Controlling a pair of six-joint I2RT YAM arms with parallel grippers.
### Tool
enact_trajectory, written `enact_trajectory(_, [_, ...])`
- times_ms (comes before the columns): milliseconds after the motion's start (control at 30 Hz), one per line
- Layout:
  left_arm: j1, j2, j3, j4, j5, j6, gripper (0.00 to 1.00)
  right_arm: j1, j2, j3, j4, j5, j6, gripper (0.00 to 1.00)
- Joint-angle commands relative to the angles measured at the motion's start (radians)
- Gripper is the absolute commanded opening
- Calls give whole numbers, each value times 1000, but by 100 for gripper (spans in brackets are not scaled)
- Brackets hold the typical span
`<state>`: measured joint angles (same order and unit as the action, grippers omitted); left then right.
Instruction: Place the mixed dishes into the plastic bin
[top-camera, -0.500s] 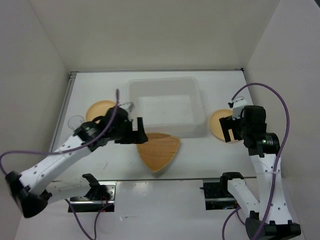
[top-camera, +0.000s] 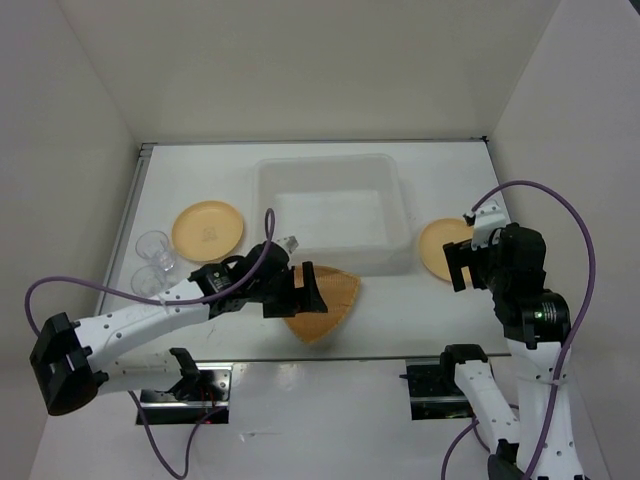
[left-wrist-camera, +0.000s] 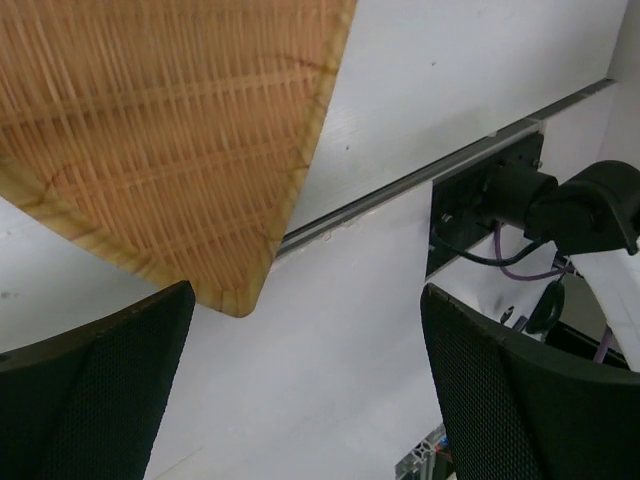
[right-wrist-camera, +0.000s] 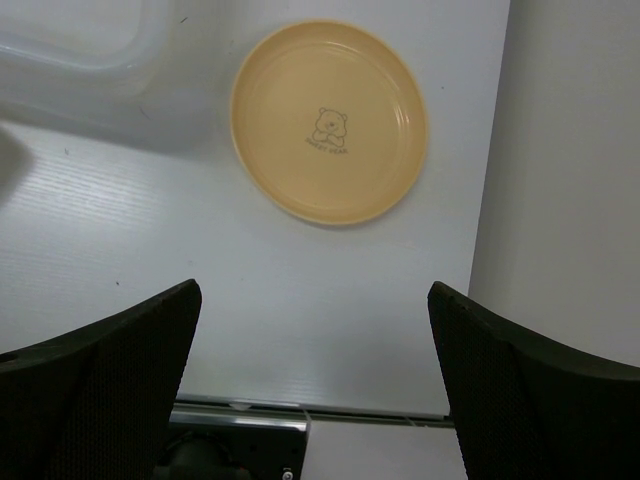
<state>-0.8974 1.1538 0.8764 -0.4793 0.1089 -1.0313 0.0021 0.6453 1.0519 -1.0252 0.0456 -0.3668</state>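
Observation:
The translucent plastic bin (top-camera: 262, 195) stands at the table's middle, with nothing visible inside. The tan ribbed basket dish (top-camera: 338, 292) (left-wrist-camera: 170, 130) lies just in front of it. My left gripper (top-camera: 303, 291) (left-wrist-camera: 305, 300) hovers open over that dish's near-left edge, nothing between its fingers (left-wrist-camera: 90, 400). One pale-orange plate (top-camera: 207, 230) lies left of the bin, with two clear glass cups (top-camera: 153, 246) beside it. A second plate (top-camera: 436, 245) (right-wrist-camera: 328, 120), printed with a small bear, lies right of the bin. My right gripper (top-camera: 463, 266) (right-wrist-camera: 313, 295) stands open just near of it.
White walls close the table in on the left, right and back. A metal rail (left-wrist-camera: 400, 185) runs along the near edge by the arm bases. The bin's corner (right-wrist-camera: 80, 50) shows left of the right plate.
My left arm has swung down and to the right, off the left plate and over the basket dish, uncovering the plate and cups. The right arm stayed almost in place.

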Motion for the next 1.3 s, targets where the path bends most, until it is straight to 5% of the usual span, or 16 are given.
enact_trajectory(0, [0, -35, -72, 70, 52, -116, 100, -4, 16, 0, 27, 0, -4, 98])
enact_trajectory(300, [0, -321, -422, 198, 57, -463, 100, -4, 25, 0, 27, -9, -4, 98])
enact_trajectory(733, [0, -141, -465, 335, -60, -553, 100, -4, 25, 0, 27, -18, -14, 98])
enact_trajectory(1100, [34, -328, -649, 436, -127, -685, 100, -4, 25, 0, 27, -18, -14, 98])
enact_trajectory(1267, [67, -152, -594, 462, -127, -619, 100, -4, 25, -9, 27, -18, -14, 98])
